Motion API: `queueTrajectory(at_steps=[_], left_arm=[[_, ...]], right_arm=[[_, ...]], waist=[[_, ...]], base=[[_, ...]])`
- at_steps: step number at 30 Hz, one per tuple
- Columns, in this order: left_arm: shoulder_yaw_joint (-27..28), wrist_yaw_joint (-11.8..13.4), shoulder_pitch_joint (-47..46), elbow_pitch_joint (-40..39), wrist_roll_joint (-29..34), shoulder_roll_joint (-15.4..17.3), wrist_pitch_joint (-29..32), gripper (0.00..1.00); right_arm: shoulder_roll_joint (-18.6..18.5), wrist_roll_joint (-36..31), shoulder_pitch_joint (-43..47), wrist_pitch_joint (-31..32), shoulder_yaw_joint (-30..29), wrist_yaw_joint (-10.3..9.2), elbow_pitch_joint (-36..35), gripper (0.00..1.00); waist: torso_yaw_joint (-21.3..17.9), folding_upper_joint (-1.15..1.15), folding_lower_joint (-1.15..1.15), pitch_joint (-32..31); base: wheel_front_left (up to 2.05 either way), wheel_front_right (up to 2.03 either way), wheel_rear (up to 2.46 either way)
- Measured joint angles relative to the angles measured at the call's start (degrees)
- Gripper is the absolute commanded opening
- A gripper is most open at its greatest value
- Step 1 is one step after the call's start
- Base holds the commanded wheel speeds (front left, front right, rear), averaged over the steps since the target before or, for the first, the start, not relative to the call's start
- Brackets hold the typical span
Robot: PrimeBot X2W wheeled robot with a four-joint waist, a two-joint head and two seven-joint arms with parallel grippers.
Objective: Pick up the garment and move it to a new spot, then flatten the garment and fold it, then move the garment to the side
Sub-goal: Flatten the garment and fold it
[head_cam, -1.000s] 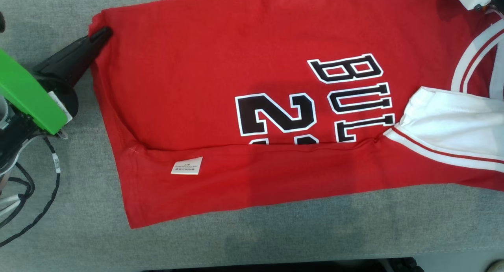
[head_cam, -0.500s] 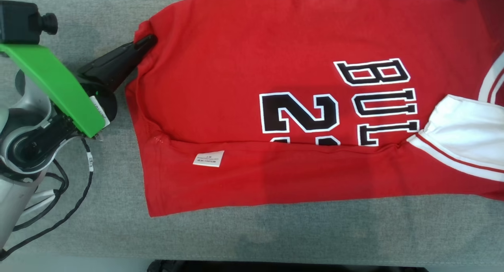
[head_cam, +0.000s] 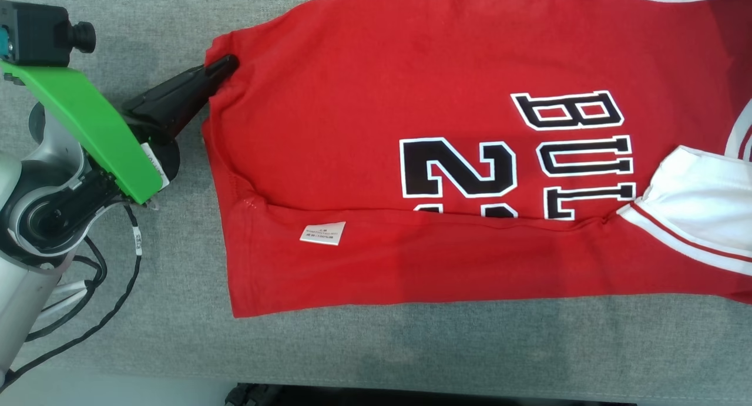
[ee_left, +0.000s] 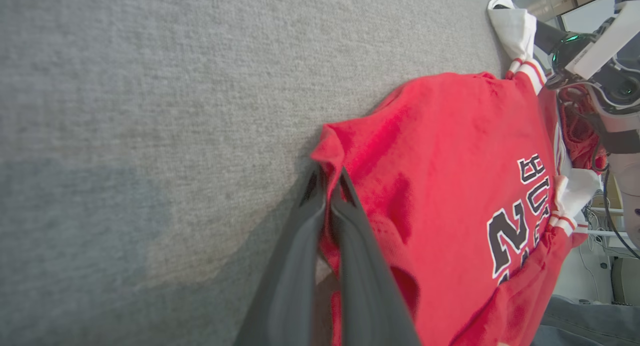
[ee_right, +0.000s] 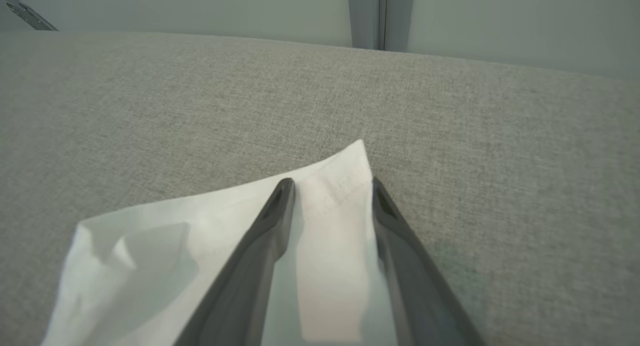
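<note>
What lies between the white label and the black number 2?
Head view: plain red jersey cloth, crossed by the folded flap's edge; the label sits on that flap.

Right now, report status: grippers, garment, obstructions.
Left gripper shut on red jersey hem corner. Right gripper open, astride white sleeve. Near edge folded over, rest flat on grey surface. No obstruction seen.

Red jersey (head_cam: 364,100) w/ white-edged black lettering (head_cam: 458,171), red-striped white sleeve (head_cam: 699,183); grey tabletop (head_cam: 411,347).
</note>
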Motion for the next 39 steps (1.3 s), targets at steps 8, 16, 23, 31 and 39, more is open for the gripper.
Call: queueTrajectory(at_steps=[8,16,23,31,39], left_arm=[[-0.4,-0.1,-1.1,0.3,0.2,-0.6,0.4,0.0],[0.3,-0.5,-1.6,2.1,0.8,-0.7,-0.6,0.0],[2.2,-0.5,-1.7,3.5,1.0,-0.1,-2.6,0.0],[3.8,-0.6,-1.5,4.0,0.9,0.2,-5.1,0.0],[4.4,-0.8,0.2,4.2,0.6,0.3,-6.5,0.0]], right_arm=[[-0.1,-0.6,-1.1,-1.5,-0.1,0.01,1.4,0.0],[1.6,-0.4,-1.6,-6.0,-1.1,0.99,1.7,0.0],[1.5,1.2,-2.4,-9.0,-3.2,1.57,1.6,0.0],[1.3,2.9,-0.6,-11.4,-4.1,2.53,1.7,0.0],[1.8,4.7,1.3,-14.4,-4.2,3.54,-0.1,0.0]], waist=[[0.4,0.0,0.0,0.4],[0.0,0.0,0.0,0.1],[-1.3,0.0,0.0,-0.7],[-3.1,0.0,0.0,-1.8],[-4.1,0.0,0.0,-3.1]], base=[[0.0,0.0,0.0],[0.0,0.0,0.0],[0.0,0.0,0.0],[0.0,0.0,0.0],[0.0,0.0,0.0]])
